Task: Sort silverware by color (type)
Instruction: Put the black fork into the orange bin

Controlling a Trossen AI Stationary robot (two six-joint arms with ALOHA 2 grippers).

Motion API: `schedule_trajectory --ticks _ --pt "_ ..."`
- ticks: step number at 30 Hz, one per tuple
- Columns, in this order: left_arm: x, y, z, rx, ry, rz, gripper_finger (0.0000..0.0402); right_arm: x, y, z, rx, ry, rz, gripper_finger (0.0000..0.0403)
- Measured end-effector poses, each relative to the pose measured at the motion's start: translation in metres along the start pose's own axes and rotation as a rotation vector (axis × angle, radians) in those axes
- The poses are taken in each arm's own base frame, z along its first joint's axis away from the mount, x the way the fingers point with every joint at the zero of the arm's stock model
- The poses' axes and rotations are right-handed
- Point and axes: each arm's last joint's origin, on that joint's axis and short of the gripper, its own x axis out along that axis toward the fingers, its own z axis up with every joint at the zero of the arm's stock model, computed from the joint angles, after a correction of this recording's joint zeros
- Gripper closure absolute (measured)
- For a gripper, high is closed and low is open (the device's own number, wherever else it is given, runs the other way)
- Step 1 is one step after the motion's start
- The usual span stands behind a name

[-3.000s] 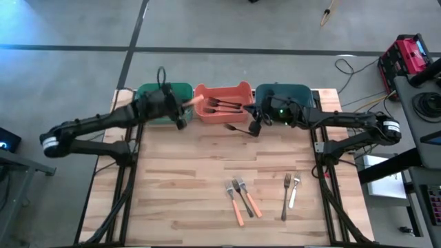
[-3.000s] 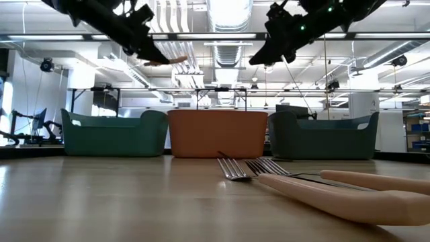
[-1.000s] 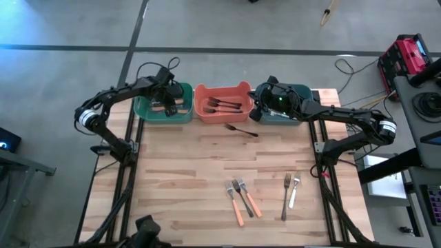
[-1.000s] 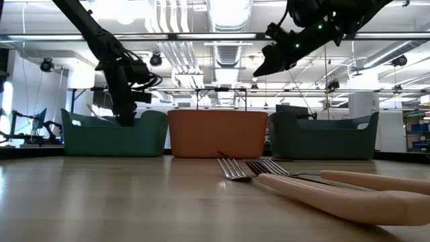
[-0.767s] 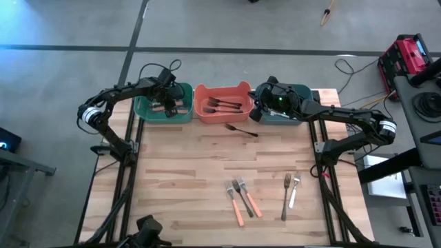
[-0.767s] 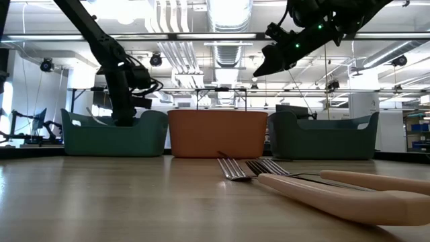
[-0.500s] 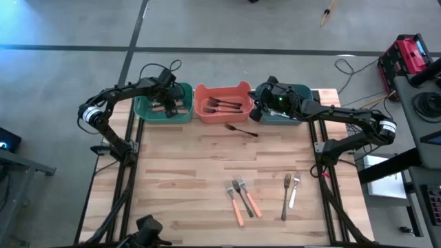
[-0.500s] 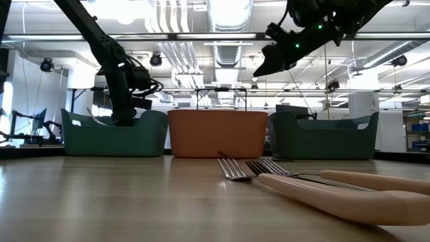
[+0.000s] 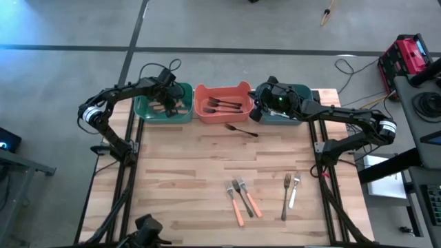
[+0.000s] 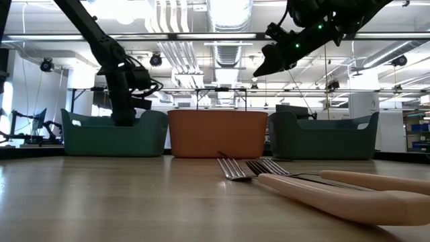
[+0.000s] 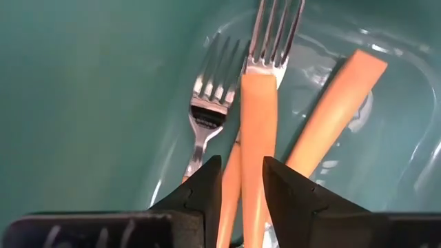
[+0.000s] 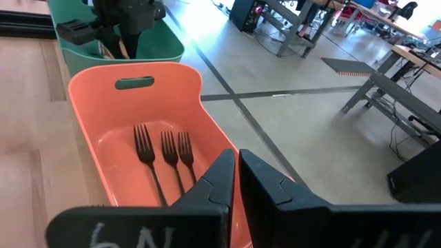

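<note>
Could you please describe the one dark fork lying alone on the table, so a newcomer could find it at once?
Start at the orange bin in the middle of the row of three at the table's far edge. Just in front of it, on bare wood, lies a dark fork. It is the only fork lying by itself; the other loose forks cluster near the front edge.

We see our left arm reaching toward eleven o'clock, wrist bent steeply down, the left gripper (image 11: 241, 189) with its fingers slightly parted. Our right arm stretches in from three o'clock toward one o'clock, raised, the right gripper (image 12: 236, 172) with its fingers pressed together.
</note>
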Motion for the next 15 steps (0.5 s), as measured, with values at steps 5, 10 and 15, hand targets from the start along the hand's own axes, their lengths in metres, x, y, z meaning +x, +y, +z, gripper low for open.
schedule_trajectory --ticks 5,10,15 --pt "-0.013 0.001 0.001 -0.018 -0.039 0.025 0.0322 0.000 0.000 0.000 0.000 0.000 0.000 0.0390" --pt "-0.031 0.002 0.002 -0.062 -0.107 0.039 0.0324 0.000 0.000 0.000 0.009 0.000 0.000 0.0390" --pt "-0.047 0.000 0.002 -0.119 -0.201 0.007 0.0324 0.000 0.000 0.000 0.018 0.000 0.001 0.0390"
